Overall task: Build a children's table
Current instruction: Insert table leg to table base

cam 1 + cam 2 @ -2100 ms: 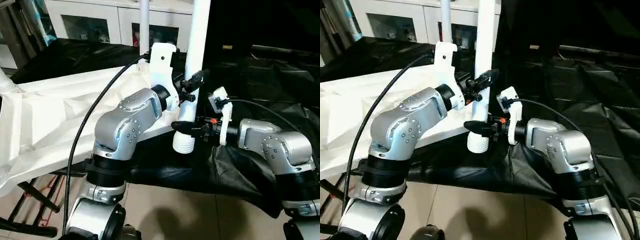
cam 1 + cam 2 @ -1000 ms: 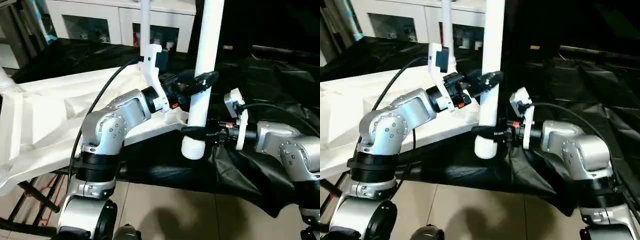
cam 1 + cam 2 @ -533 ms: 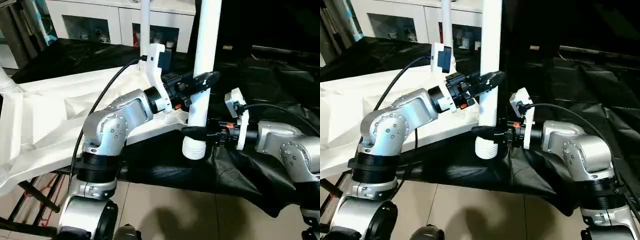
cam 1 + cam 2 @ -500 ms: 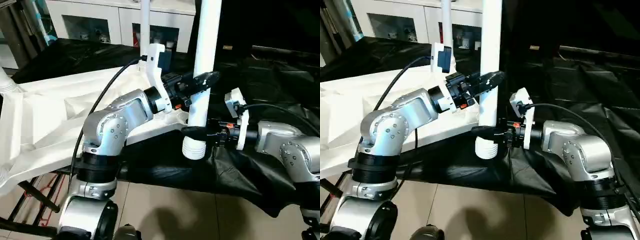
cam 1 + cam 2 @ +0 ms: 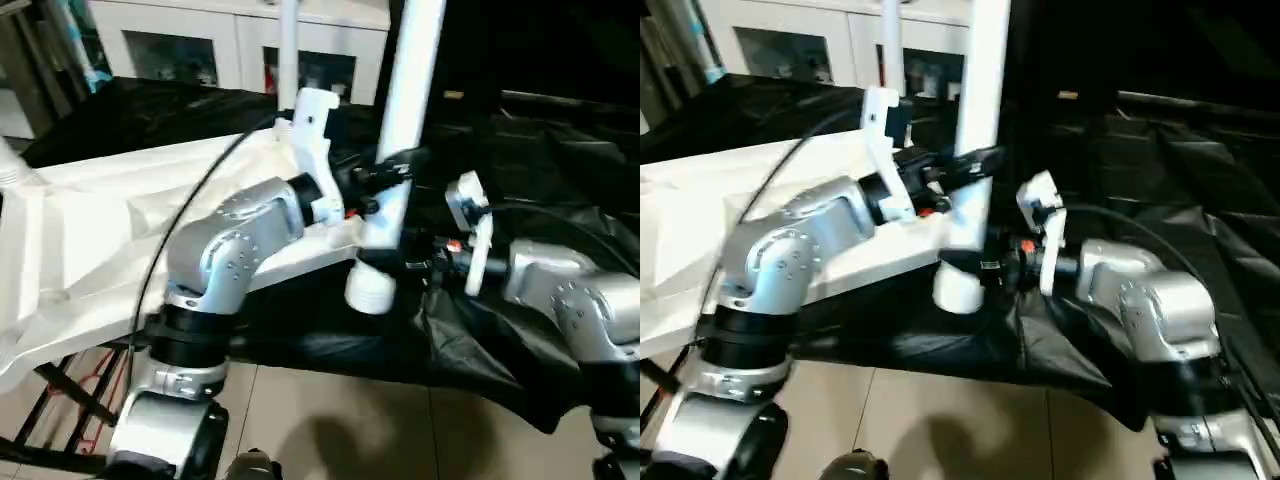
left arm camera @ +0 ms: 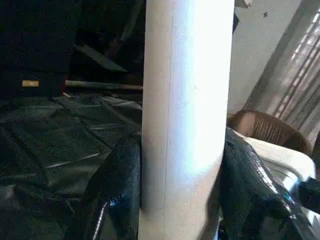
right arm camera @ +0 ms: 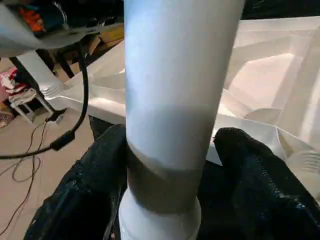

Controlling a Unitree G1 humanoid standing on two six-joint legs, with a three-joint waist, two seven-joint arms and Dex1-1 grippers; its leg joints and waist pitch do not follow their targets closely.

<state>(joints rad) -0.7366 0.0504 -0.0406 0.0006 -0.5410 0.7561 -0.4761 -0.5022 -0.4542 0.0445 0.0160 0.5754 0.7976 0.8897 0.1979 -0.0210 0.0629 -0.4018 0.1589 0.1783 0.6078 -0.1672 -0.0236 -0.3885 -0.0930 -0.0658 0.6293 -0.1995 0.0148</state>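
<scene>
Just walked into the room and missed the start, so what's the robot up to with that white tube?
The robot is putting a children's table together. Both grippers are at one upright white leg: the left gripper has its fingers against both sides of the tube, and the right gripper sits lower, near the ribbed end. That end hangs by the corner of the upturned white tabletop, not yet seated. Another leg already stands upright farther back.

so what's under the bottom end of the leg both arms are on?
The leg stands upright, its ribbed lower end in the air beside the table top's near corner. Below it lies black sheeting. What the sheeting covers is hidden.
</scene>
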